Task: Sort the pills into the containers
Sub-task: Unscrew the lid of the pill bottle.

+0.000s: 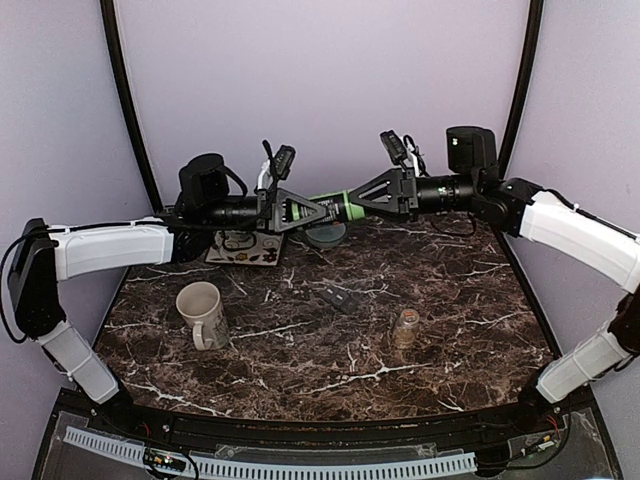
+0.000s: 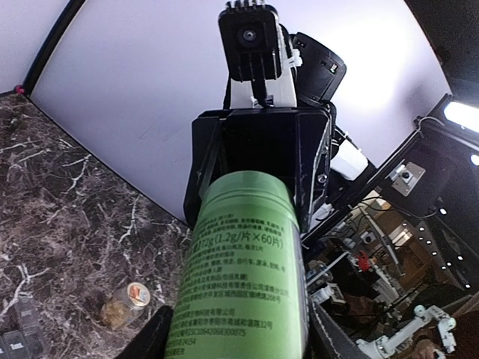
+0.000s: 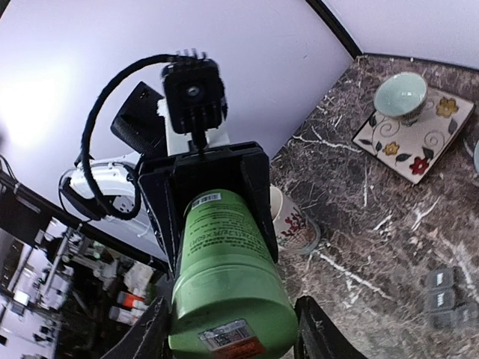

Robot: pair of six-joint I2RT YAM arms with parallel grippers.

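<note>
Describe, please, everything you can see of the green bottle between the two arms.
The green bottle is a glossy, plastic-looking cylinder with printed text along its side and a barcode sticker on the end nearest the right wrist camera. It lies level in the air above the far part of the table. The left gripper clamps one end; the right gripper brackets the other, though whether it presses is unclear.
</note>
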